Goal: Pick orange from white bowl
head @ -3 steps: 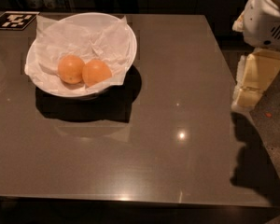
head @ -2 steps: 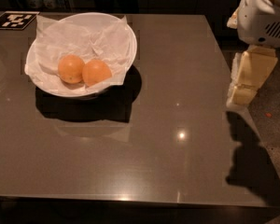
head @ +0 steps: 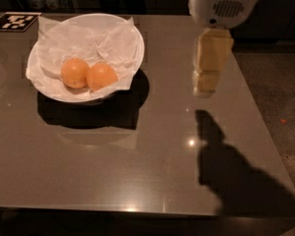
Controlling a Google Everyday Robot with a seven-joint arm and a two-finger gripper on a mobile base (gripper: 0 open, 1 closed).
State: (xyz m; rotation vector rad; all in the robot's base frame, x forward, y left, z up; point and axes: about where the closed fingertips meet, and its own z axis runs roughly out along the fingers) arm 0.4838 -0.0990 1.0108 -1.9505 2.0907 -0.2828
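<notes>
The white bowl (head: 132,43), lined with crumpled white paper, stands at the table's back left. Two fruits lie in it side by side. The orange (head: 102,76) is the right one, deep orange and slightly pointed. A rounder, paler orange (head: 74,72) touches it on the left. My gripper (head: 206,82) hangs from the white arm at the upper right, above the table and well to the right of the bowl. It holds nothing that I can see.
The dark glossy table (head: 137,151) ends at the right (head: 265,132), with speckled floor beyond. A black-and-white marker tag (head: 14,21) lies at the back left corner. The arm's shadow (head: 226,166) falls on the table's right front.
The arm and gripper have moved left, from beyond the table's right edge to over the table, closer to the bowl. The bowl and fruits have not moved.
</notes>
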